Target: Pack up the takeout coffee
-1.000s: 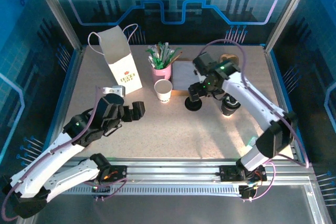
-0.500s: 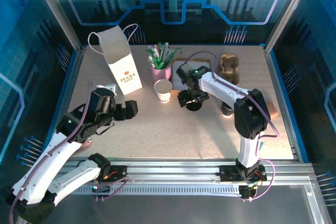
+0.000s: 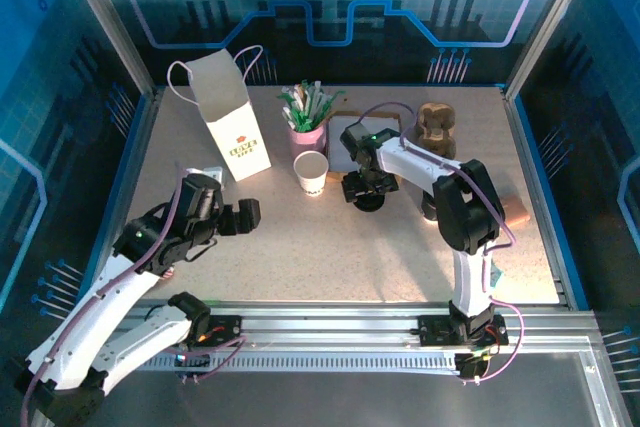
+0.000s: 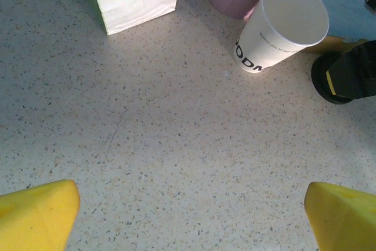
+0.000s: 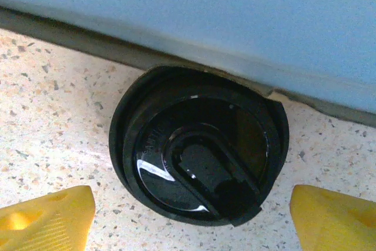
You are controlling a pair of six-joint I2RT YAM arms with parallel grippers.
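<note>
The white paper cup stands upright and uncovered in the middle of the table, also in the left wrist view. Its black lid lies flat on the table to the right of the cup, against the edge of a grey-blue board. My right gripper hovers right over the lid, open, its yellow fingertips on either side of the lid and not touching it. My left gripper is open over bare table in front and left of the cup, nothing between its fingers.
A white paper bag with handles stands at the back left. Behind the white cup is a pink cup of green-and-white sachets. The grey-blue board lies behind the lid, and a brown moulded cardboard carrier sits at the back right.
My right arm has folded in from the right, and its gripper has shifted left and down over the lid. My left gripper has drawn back slightly to the left.
</note>
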